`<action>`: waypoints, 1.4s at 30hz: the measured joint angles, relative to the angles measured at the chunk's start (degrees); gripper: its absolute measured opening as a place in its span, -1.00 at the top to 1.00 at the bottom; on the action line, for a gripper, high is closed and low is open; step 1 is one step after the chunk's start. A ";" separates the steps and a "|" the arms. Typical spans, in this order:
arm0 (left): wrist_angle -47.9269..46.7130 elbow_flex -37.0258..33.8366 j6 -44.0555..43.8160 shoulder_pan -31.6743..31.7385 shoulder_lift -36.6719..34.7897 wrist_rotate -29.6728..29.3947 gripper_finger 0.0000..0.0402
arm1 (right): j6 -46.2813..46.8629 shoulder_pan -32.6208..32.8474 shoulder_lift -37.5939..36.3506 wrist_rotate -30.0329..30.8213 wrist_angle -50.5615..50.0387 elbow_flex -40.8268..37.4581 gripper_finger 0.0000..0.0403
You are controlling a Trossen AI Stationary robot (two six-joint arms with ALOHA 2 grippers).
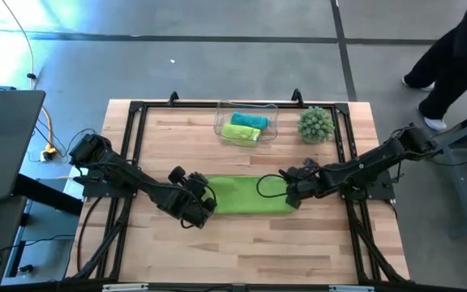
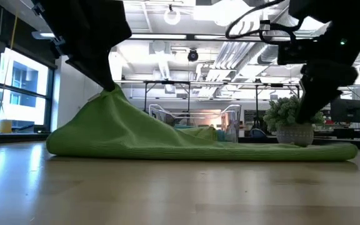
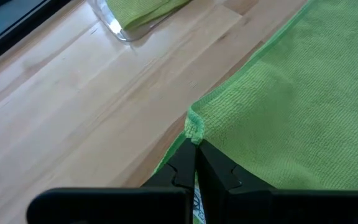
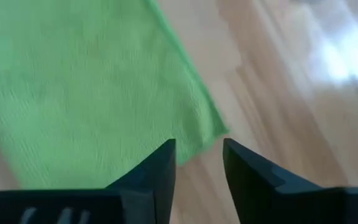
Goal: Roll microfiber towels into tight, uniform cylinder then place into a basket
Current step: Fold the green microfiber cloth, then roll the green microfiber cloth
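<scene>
The green towel (image 1: 250, 195) lies long from 9 to 3 o'clock. The left gripper (image 1: 207, 197) pinches its 9 o'clock end; the right gripper (image 1: 292, 195) is open at 3 o'clock.

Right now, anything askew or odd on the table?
Yes: the flat green towel isn't lying flat. The left end effector pinches one corner, tenting it, while the right end effector stands open above the other end.

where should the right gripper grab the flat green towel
Probably its right-end corner, coming down from above: the towel lies flat there, so only the thin hem offers a pinch. The right gripper hovers open over that corner, while the left gripper pinches the opposite end, lifted.
</scene>
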 joint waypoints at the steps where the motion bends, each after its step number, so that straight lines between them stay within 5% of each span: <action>1: 0.00 0.00 -0.02 0.10 0.00 0.00 1.00 | 0.02 -0.04 0.00 -0.94 -0.60 0.00 0.35; 15: 0.13 0.00 0.97 1.02 0.00 0.22 0.96 | 0.22 1.50 0.00 -1.93 9.38 -1.98 0.33; 26: -0.35 -0.02 1.05 1.06 0.02 4.93 0.37 | 2.00 1.51 0.00 -2.02 11.78 -2.60 0.33; 42: 7.44 -2.92 15.64 1.35 7.21 20.25 0.30 | 28.06 10.58 6.03 -0.89 17.00 -2.60 0.33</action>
